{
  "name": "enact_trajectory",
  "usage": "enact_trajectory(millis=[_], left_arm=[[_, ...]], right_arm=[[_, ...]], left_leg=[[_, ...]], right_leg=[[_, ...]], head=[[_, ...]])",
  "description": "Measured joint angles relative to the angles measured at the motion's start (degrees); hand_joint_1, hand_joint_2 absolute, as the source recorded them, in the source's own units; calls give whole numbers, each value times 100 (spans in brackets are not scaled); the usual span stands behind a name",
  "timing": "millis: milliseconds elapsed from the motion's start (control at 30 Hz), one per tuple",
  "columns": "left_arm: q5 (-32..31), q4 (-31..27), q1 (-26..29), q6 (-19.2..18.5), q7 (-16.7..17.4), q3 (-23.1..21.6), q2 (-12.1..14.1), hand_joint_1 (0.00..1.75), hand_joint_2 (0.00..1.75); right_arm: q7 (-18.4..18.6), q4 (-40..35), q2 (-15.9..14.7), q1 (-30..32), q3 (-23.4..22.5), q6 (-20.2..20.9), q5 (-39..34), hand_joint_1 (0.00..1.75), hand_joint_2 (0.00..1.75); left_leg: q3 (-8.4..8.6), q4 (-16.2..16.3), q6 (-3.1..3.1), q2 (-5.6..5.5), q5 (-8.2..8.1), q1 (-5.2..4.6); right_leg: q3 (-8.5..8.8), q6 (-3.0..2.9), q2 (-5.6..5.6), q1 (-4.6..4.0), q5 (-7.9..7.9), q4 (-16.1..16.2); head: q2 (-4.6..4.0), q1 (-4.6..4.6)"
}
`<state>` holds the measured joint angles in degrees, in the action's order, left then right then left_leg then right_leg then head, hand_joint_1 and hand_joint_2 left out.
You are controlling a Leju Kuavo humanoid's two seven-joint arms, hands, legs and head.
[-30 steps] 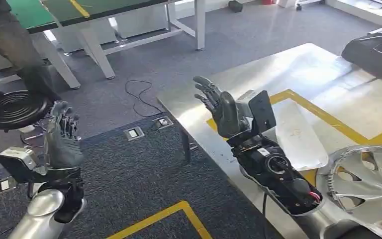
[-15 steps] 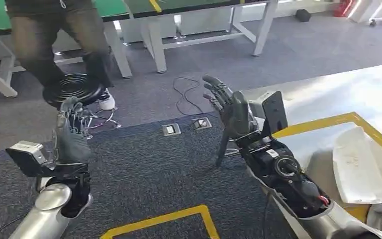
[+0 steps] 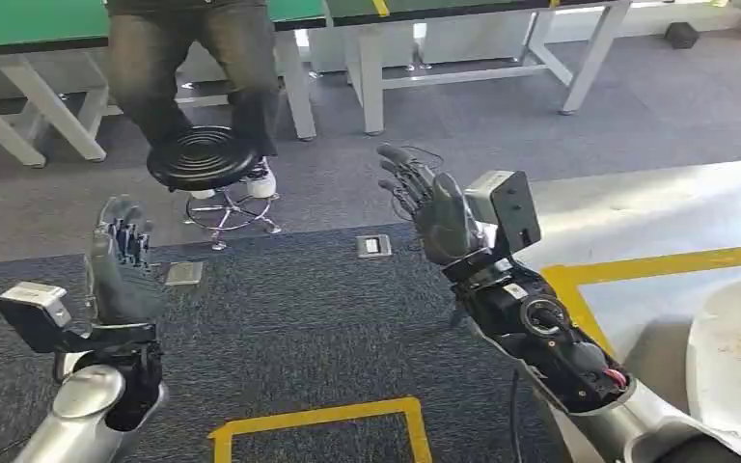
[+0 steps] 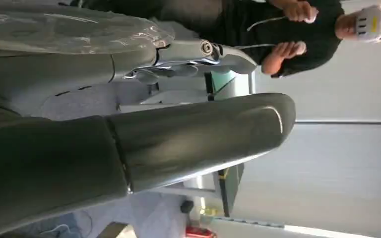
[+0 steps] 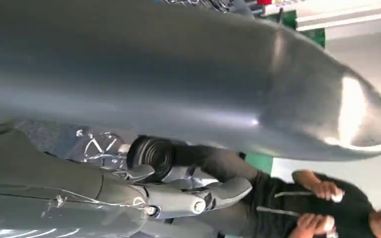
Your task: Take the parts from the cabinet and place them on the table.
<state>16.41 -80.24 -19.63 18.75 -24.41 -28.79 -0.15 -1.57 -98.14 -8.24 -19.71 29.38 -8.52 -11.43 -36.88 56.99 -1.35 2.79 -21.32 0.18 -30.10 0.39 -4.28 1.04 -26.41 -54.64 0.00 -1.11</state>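
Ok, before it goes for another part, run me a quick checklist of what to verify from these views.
1. Left hand holding nothing: ok, fingers apart.
2. Right hand holding nothing: ok, fingers apart.
3. Cabinet in sight: not ok, the head view faces carpet and green tables.
4. Path ahead free: not ok, a person and a black stool stand ahead.
5. Part on the metal table: ok, white part lies there.

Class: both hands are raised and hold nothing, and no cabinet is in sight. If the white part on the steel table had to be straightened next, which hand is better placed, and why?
Probably the right hand. It hangs by the steel table, where the white part lies on the robot's right. The left hand is over the carpet, far across.
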Motion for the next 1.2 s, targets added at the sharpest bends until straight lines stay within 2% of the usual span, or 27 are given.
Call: enact_trajectory(millis=[33,67,167,200,233,267,333,367,400,433,500,533,567,667,700,733,767,800,867,900,933,967,1000,1033,1067,1167,1200], left_arm=[[-2,-9,-7,13,2,0,0,0,0],[-4,-17,-7,13,13,0,-7,0,0],[-4,-26,0,20,17,0,4,0,0],[-4,-44,13,20,20,0,-4,0,0],[-9,-55,-4,31,15,0,2,0,0],[-9,-57,-12,28,15,0,-4,0,0],[-9,-55,8,28,18,0,-13,0,0],[-11,-55,21,28,19,0,-13,0,0],[-9,-55,31,28,20,0,-13,0,0],[-9,-55,34,28,20,0,-13,0,0],[-9,-57,34,28,20,0,-15,0,0],[-11,-55,37,28,20,0,-17,0,0],[-9,-55,29,31,24,0,-15,0,0],[-7,-57,58,31,33,0,-11,0,0],[-5,-63,60,31,33,0,-2,0,0],[-11,-68,53,31,24,0,-2,0,0],[-11,-68,29,31,22,0,0,0,0],[-9,-68,32,31,24,0,2,0,0],[-7,-68,59,31,24,0,2,0,0],[-7,-68,64,31,24,0,4,0,0],[-7,-68,61,31,26,0,9,0,0],[-2,-68,59,31,26,0,11,0,0],[-2,-68,56,31,26,0,13,0,0],[-2,-70,50,31,24,0,13,0,0],[-2,-70,43,28,26,0,11,0,0],[-2,-74,37,31,24,0,22,0,0],[-2,-85,38,28,24,0,18,0,0]], right_arm=[[-2,0,0,-1,0,0,0,0,0],[2,0,2,-14,-4,0,0,0,0],[4,-4,2,-8,-2,0,0,0,0],[4,-15,0,-8,-11,-4,0,0,0],[2,-18,0,-8,-9,-4,0,0,0],[2,-17,0,-15,-11,-4,0,0,0],[9,-17,-2,12,-7,-4,-2,0,0],[11,-15,-2,30,-6,-4,-24,0,0],[11,-15,-2,39,-4,-4,-39,0,0],[11,-15,-2,39,-7,-4,-61,0,0],[11,-15,-4,35,-13,-9,-61,0,0],[9,-15,-7,33,-13,-7,-59,0,0],[13,-15,-9,35,-9,-7,-61,0,0],[11,-15,-9,29,-4,-7,-61,0,0],[7,-17,-2,20,0,-7,-61,0,0],[11,-17,-9,21,-7,-2,-59,0,0],[7,-17,-11,18,-18,-9,-59,0,0],[4,-17,-11,21,-13,-5,-61,0,0],[11,-15,-11,45,-7,-7,-61,0,0],[11,-15,-11,51,-7,-7,-59,0,0],[11,-15,-11,51,-7,-7,-61,0,0],[11,-15,-11,51,-7,-7,-59,0,0],[9,-15,-11,51,-7,-7,-61,0,0],[9,-17,-11,45,-9,-7,-61,0,0],[9,-17,-11,36,-9,-7,-61,0,0],[9,-17,-11,28,-4,-7,-59,0,0],[9,-24,-11,28,-9,-7,-59,0,0]], left_leg=[[139,-247,54,250,-69,-80],[128,-257,107,90,-48,-84],[130,-266,198,-85,-64,-85],[192,-305,228,-146,-48,-22],[209,-314,267,-200,-61,-19],[219,-311,298,-253,-59,-20],[220,-308,315,-395,-71,-30],[226,-306,319,-483,-74,-37],[238,-303,320,-574,-78,-39],[254,-297,315,-666,-86,-40],[296,-285,288,-836,-112,-40],[287,-281,272,-878,-119,-36],[254,-256,249,-959,-112,-35],[200,-298,134,-1136,-59,22],[199,-286,109,-1164,-74,-37],[141,-138,70,-830,-200,-79],[-40,226,48,-571,-408,-60],[-304,742,16,-409,-632,-40],[-786,1606,-16,-318,-888,-6],[-811,1602,-25,-311,-804,8],[-688,1335,-30,-305,-616,23],[-408,809,-23,-266,-343,26],[-63,172,-9,-145,-74,23],[181,-323,6,128,-15,2],[203,-320,66,109,-37,-62],[169,-297,166,-119,-69,-82],[221,-331,214,-181,-54,-21]], right_leg=[[20,38,-48,-43,-33,-3],[40,61,-84,-46,-45,13],[118,147,-261,-55,-94,49],[64,180,-140,-6,-154,11],[6,186,148,-10,-310,-225],[-185,191,292,3,-520,-654],[-726,211,406,-3,-903,-1681],[-899,210,409,-3,-926,-1948],[-914,195,411,-4,-787,-1879],[-796,169,424,-6,-522,-1536],[-354,102,600,-9,118,-429],[-221,54,924,7,129,-144],[-161,60,916,11,126,-30],[-102,38,753,-34,100,-1],[-42,9,654,55,122,84],[-3,-10,593,54,132,114],[3,-31,512,52,134,119],[2,-34,448,40,128,118],[-4,-43,275,32,108,116],[4,-39,205,34,100,116],[17,-32,137,35,85,116],[44,-18,69,37,65,116],[84,10,7,41,38,116],[120,45,-44,18,9,116],[114,72,-78,-20,-11,119],[177,141,-229,-30,-50,138],[192,182,-241,-19,-102,123]], head=[[-2,9],[0,-11],[0,-11],[0,-23],[0,-48],[0,-96],[0,-170],[0,-175],[0,-177],[0,-192],[0,-251],[0,-262],[0,-221],[0,-267],[0,-275],[0,-254],[0,-148],[0,-107],[0,-63],[0,-39],[0,-24],[0,-20],[0,-13],[0,-4],[0,13],[0,-31],[0,-31]])
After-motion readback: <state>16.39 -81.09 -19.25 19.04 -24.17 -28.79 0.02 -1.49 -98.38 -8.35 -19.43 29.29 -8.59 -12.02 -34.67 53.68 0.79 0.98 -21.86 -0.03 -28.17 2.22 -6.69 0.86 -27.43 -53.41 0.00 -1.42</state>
